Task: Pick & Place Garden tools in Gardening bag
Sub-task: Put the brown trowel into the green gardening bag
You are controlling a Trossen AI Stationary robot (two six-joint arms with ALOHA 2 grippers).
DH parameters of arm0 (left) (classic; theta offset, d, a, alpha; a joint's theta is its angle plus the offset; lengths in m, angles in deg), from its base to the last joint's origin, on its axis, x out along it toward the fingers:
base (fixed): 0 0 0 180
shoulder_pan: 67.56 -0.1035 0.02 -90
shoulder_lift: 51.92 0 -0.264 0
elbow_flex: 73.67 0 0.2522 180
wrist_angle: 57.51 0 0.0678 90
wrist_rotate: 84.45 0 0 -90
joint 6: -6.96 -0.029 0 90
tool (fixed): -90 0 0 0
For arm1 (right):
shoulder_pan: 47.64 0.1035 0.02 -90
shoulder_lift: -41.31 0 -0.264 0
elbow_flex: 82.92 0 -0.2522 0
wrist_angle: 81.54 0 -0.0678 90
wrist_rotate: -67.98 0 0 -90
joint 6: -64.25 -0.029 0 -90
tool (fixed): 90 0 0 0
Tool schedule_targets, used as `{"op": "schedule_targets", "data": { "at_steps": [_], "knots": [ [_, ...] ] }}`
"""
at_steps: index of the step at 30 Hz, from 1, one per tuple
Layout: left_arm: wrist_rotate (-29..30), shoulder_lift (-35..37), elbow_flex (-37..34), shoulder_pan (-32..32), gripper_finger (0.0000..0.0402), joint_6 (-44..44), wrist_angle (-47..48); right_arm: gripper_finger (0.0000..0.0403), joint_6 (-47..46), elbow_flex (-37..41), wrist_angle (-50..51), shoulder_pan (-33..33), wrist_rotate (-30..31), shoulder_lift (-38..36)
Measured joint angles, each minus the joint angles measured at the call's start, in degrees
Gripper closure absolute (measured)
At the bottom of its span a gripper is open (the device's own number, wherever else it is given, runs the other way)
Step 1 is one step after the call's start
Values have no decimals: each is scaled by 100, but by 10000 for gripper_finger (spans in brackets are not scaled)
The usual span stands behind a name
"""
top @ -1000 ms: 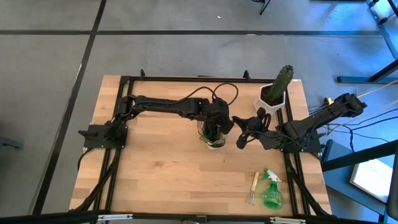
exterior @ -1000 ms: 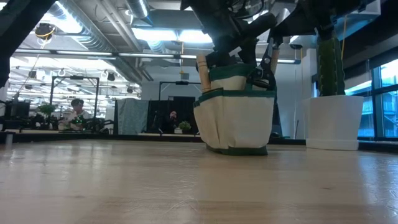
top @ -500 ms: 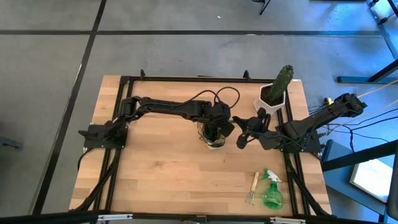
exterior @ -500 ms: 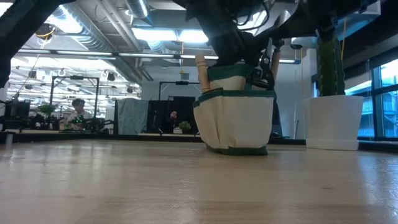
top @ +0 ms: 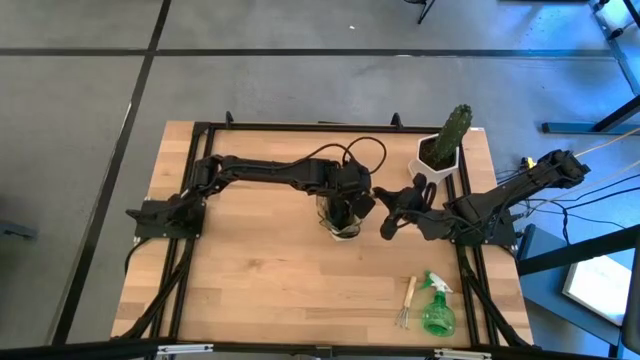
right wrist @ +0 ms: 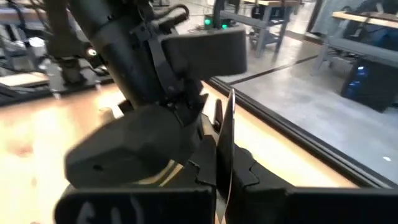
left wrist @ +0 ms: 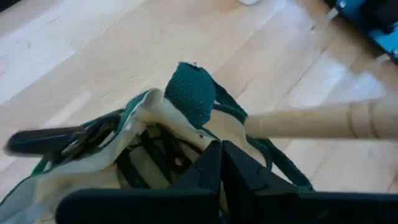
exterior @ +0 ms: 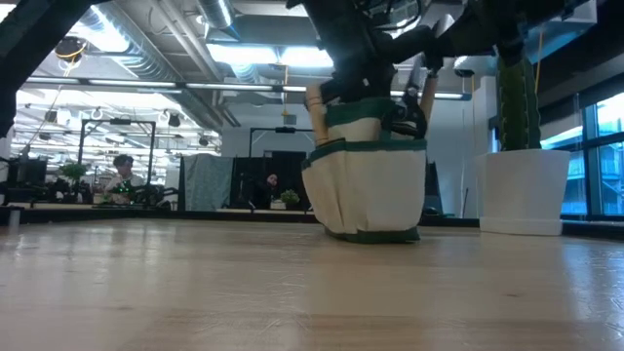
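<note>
The gardening bag [top: 340, 222], beige with green trim, stands upright on its base at the table's middle [exterior: 366, 185]. A wooden tool handle [left wrist: 311, 119] sticks out of it, and black pruners [left wrist: 56, 140] sit in a side pocket. My left gripper [left wrist: 219, 149] is shut and points down over the bag's mouth. My right gripper [top: 386, 228] is shut just right of the bag, holding a tool by its metal blade. A wooden-handled hand fork [top: 407, 300] and a green spray bottle [top: 436, 312] lie flat near the table's right front corner. My left gripper comes from above, with its shut fingertips [left wrist: 211, 158] at the bag's beige rim [left wrist: 186, 134], beside a green loop handle [left wrist: 191, 93]. I cannot tell whether cloth is pinched between them or whether they only touch the rim.
A cactus in a white pot [top: 443, 148] stands at the far right, close behind my right arm. Bare wood [top: 260, 280] lies in front of the bag and to the left. People sit at desks in the room beyond the table [exterior: 122, 175].
My left gripper has shut over the bag's mouth. The bag's top and the wooden handle in it have shifted a little, while its base has stayed where it was.
</note>
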Motion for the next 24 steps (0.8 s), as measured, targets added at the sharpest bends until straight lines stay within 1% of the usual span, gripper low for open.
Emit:
{"op": "schedule_targets", "data": {
  "at_steps": [4,6,13,16,20,24],
  "knots": [
    [11,0,0,25,399,-10,156,403,259,0,-432,4,-445,0],
    [-29,0,0,44,399,-15,157,403,410,-1,-562,4,-522,8],
    [-24,0,0,112,399,-61,164,403,488,0,-507,4,-482,28],
    [-26,0,0,112,399,-100,161,403,597,-2,-593,4,-454,161],
    [-1,0,-4,112,399,-144,215,403,778,-2,-989,4,-422,493],
    [10,0,-13,116,399,-185,254,403,1094,-2,-1454,52,-165,778]
  ]
}}
